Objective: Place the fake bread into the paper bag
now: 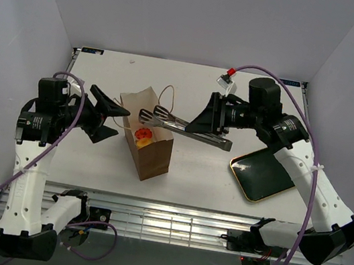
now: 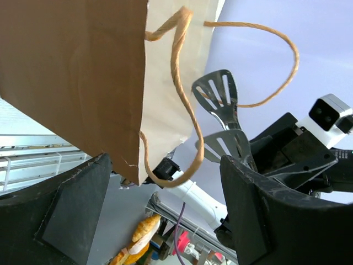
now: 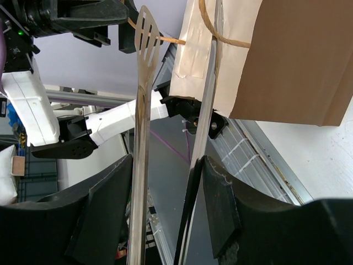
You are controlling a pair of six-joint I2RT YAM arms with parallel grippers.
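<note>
The brown paper bag (image 1: 153, 150) stands open in the middle of the table. Inside its mouth I see a red-frosted donut (image 1: 142, 133) and a golden bun (image 1: 142, 144). The other pastries are hidden. My right gripper (image 1: 209, 126) is shut on metal tongs (image 1: 181, 126), whose slotted tips hang empty over the bag's opening. In the right wrist view the tongs (image 3: 144, 94) run out between my fingers (image 3: 220, 204) towards the bag (image 3: 292, 55). My left gripper (image 1: 103, 117) is open at the bag's left side. The bag's corner (image 2: 71, 72) and cord handle (image 2: 185, 105) lie between its fingers.
A dark green gold-rimmed tray (image 1: 261, 175) lies empty at the right, under my right arm. A metal rail (image 1: 169, 220) runs along the table's near edge. In the left wrist view a bread-like object (image 2: 138, 237) shows far off beyond the table.
</note>
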